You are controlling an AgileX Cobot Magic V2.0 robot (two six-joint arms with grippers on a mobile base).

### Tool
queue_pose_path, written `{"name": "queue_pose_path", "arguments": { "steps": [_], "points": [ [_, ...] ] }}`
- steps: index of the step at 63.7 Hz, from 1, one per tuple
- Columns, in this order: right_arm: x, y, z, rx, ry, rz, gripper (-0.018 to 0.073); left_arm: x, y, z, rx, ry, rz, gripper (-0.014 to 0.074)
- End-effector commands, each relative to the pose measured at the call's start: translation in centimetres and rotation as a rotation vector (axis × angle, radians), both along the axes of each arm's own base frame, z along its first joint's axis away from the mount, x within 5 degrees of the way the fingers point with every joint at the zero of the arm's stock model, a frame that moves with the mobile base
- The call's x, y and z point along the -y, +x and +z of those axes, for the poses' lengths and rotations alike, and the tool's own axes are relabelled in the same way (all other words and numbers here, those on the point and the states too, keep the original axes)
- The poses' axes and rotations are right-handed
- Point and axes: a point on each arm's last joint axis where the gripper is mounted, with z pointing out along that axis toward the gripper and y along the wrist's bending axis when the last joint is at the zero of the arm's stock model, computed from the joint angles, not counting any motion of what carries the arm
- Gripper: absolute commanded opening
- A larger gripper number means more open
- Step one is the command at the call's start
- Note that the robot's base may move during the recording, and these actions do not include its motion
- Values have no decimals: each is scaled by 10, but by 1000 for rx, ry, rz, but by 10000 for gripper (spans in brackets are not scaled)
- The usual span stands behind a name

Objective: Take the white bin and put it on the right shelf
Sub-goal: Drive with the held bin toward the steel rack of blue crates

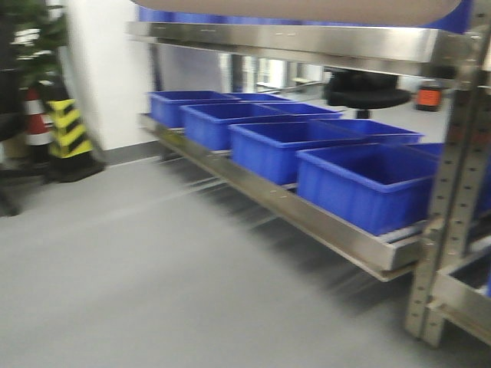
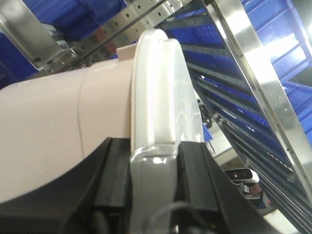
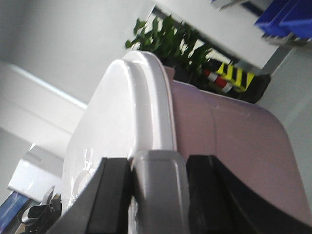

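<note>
my left hand clamped on the lid rim of the white bin, my right hand gripping its opposite rim, bin held aloft near the right shelf front rail, blue bins on the level below

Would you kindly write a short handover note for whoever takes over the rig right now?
Grippers: the left gripper is shut on the white bin at its lid rim. The right gripper is shut on its rim too.
Things: the bin is held up between both arms, facing the right shelf. The lower level holds blue bins.
Done: bin grabbed and lifted.
Left: set it on the shelf, then release.
</note>
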Motion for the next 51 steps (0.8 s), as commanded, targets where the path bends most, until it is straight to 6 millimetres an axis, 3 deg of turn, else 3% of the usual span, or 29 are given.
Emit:
{"name": "queue_pose_path", "arguments": {
  "steps": [1, 51],
  "points": [
    [-18, -17, 28, 135, 69, 171, 67, 17, -53, 43, 153, -171, -378, -126],
    [-18, -16, 28, 133, 69, 164, 67, 17, -53, 43, 153, -171, -376, -126]
  ]
}}
